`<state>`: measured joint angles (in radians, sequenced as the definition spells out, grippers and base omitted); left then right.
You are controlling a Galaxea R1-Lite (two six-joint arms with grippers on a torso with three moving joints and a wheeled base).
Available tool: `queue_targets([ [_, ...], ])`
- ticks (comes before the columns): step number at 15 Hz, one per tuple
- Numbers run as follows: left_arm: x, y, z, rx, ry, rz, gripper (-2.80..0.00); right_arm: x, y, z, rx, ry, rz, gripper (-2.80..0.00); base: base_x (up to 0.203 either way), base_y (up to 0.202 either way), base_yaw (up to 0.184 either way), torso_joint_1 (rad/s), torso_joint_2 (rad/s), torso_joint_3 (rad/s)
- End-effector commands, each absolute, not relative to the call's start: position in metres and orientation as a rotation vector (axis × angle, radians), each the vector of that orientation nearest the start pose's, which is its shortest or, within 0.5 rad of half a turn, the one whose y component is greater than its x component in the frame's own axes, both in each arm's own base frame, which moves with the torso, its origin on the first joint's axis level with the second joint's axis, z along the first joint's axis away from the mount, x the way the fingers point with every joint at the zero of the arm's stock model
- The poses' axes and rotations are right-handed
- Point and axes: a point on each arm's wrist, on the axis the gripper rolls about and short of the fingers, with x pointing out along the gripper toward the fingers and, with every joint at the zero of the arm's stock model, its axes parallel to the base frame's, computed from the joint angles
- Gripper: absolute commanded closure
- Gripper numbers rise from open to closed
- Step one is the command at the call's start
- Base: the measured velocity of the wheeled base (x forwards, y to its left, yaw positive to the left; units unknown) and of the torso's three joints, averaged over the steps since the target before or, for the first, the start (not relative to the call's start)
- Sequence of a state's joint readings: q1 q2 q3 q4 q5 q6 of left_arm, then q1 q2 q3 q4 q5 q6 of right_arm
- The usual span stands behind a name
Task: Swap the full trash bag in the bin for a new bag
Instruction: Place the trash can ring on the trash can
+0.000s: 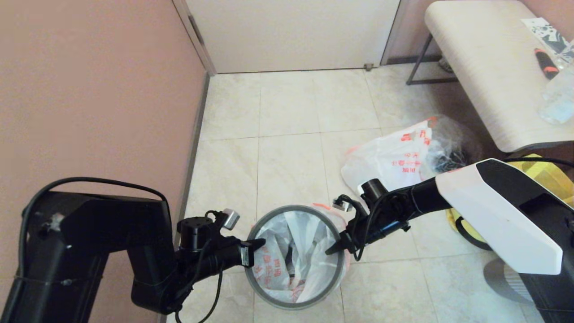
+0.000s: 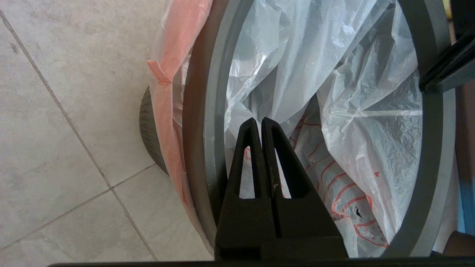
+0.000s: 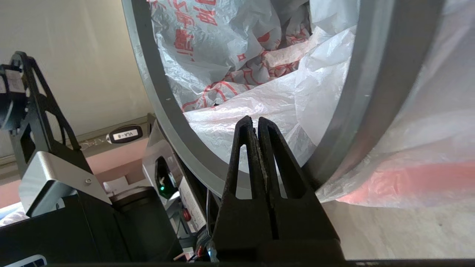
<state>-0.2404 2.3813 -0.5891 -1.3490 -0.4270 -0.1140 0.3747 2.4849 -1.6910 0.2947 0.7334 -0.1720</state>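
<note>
The bin (image 1: 287, 305) stands on the floor tiles between my two arms, its grey hoop rim (image 2: 213, 92) (image 3: 156, 89) on top. The new bag (image 1: 305, 242) (image 2: 352, 92) (image 3: 267, 107), white with red prints, lines it loosely, and its orange-red trim (image 2: 167, 92) hangs outside under the hoop. My left gripper (image 1: 260, 243) (image 2: 258, 120) is shut, its tip just inside the bin's left rim. My right gripper (image 1: 332, 250) (image 3: 255, 119) is shut at the right rim. The full trash bag (image 1: 385, 159) lies on the floor behind my right arm.
A clear wrinkly bag with black things (image 1: 450, 148) lies beside the full bag. A yellow tote (image 1: 549, 172) sits behind my right arm. A white-topped bench (image 1: 484, 67) stands at the back right, a pink wall (image 1: 89, 89) runs along the left, and a door (image 1: 291, 31) is ahead.
</note>
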Motion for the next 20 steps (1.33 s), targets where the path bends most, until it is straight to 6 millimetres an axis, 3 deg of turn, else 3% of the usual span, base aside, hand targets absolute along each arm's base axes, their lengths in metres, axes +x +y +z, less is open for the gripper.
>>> queue_targets([
  [1, 0.332, -0.093, -0.024, -0.149, 0.481, -0.633, 0.00, 0.421, 0.181, 0.029, 0.063, 1.028, 1.082, 0.00, 0.000, 0.000, 0.000, 0.000, 0.00, 0.000],
  [6, 0.334, -0.096, -0.025, -0.143, 0.477, -0.626, 0.00, 0.429, 0.187, 0.007, -0.001, 1.053, 0.996, 0.00, 0.000, 0.000, 0.000, 0.000, 0.00, 0.000],
  [10, 0.336, -0.097, -0.027, -0.141, 0.473, -0.621, 0.00, 0.430, 0.193, 0.014, 0.008, 1.025, 0.955, 0.00, 0.000, 0.000, 0.000, 0.000, 0.00, 0.000],
  [12, 0.334, -0.099, -0.012, -0.140, 0.436, -0.631, 0.00, 0.418, 0.193, 0.038, 0.007, 1.007, 0.962, 0.00, 0.000, 0.000, 0.000, 0.000, 0.00, 0.000],
  [15, 0.320, -0.107, 0.047, -0.130, 0.285, -0.646, 0.00, 0.382, 0.189, 0.105, -0.021, 0.923, 0.977, 0.00, 0.000, 0.000, 0.000, 0.000, 0.00, 0.000],
  [18, 0.281, -0.116, 0.104, -0.115, 0.158, -0.643, 0.00, 0.335, 0.178, 0.180, -0.073, 0.792, 0.951, 0.00, 0.000, 0.000, 0.000, 0.000, 0.00, 0.000],
  [20, 0.249, -0.124, 0.133, -0.105, 0.090, -0.553, 0.00, 0.305, 0.162, 0.217, -0.132, 0.729, 0.802, 0.00, 0.000, 0.000, 0.000, 0.000, 0.00, 0.000],
])
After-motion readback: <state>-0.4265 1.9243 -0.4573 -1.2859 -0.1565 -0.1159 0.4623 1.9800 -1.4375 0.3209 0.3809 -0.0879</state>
